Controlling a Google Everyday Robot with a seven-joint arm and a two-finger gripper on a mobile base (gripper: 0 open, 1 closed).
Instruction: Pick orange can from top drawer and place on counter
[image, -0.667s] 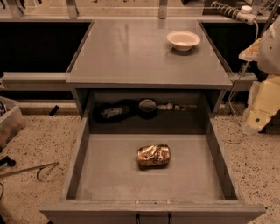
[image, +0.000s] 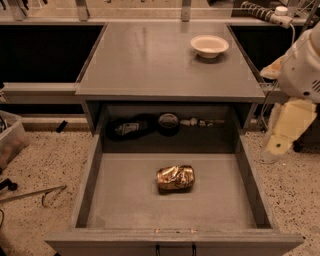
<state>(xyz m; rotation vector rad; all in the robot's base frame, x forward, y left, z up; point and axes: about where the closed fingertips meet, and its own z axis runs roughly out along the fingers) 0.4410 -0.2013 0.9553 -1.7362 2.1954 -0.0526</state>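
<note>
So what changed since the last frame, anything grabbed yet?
Only the arm: the gripper, out past the right side of the top drawer, has edged slightly left toward it. Nothing has been taken hold of or let go. The orange can lies in the same spot on the drawer floor, apart from the gripper, and the white bowl sits where it was on the counter.

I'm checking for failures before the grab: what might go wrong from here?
The orange can lies crumpled on its side in the top drawer, so it may slip or roll when squeezed. The gripper hangs outside the drawer's right wall and might clip that wall swinging in. On the counter, the white bowl could get knocked at placement.
</note>
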